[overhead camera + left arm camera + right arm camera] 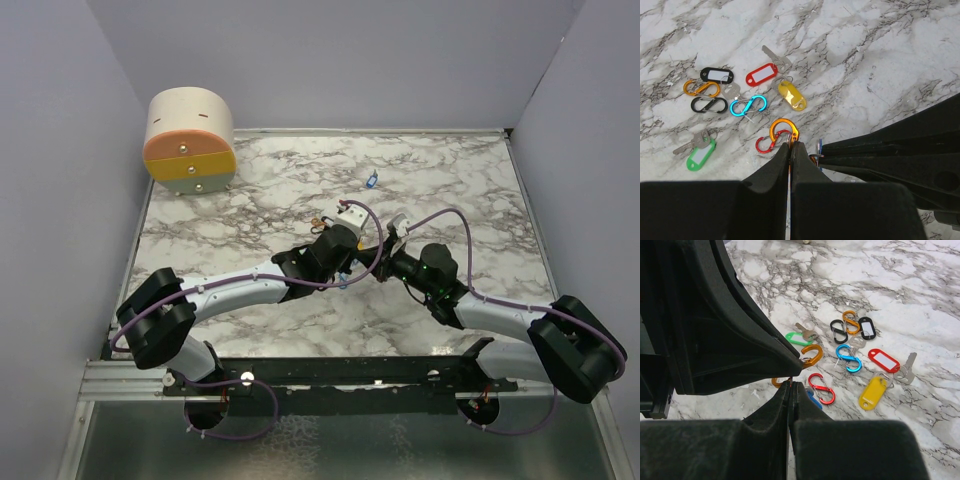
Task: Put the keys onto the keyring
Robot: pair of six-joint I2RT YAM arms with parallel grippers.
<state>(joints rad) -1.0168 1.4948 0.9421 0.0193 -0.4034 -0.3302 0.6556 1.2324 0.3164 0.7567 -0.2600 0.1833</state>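
My left gripper (pixel 791 145) is shut on an orange carabiner keyring (pixel 784 129) and holds it above the marble table. My right gripper (pixel 791 385) is shut at that carabiner's lower loop (pixel 776 383), with a blue key (pixel 813 399) and its small ring right at its tips. What it pinches is hidden. The two grippers touch tip to tip. On the table lie a red key (pixel 761 74), a yellow key (pixel 791 95) and a green key (pixel 701 156).
A black tag (pixel 717 75) and loose orange (pixel 701 88), black (pixel 708 104), cyan (pixel 748 105) and red (pixel 769 142) carabiners lie among the keys. Another small blue piece (pixel 371 181) lies farther back. A round container (pixel 190 140) stands at the far left corner.
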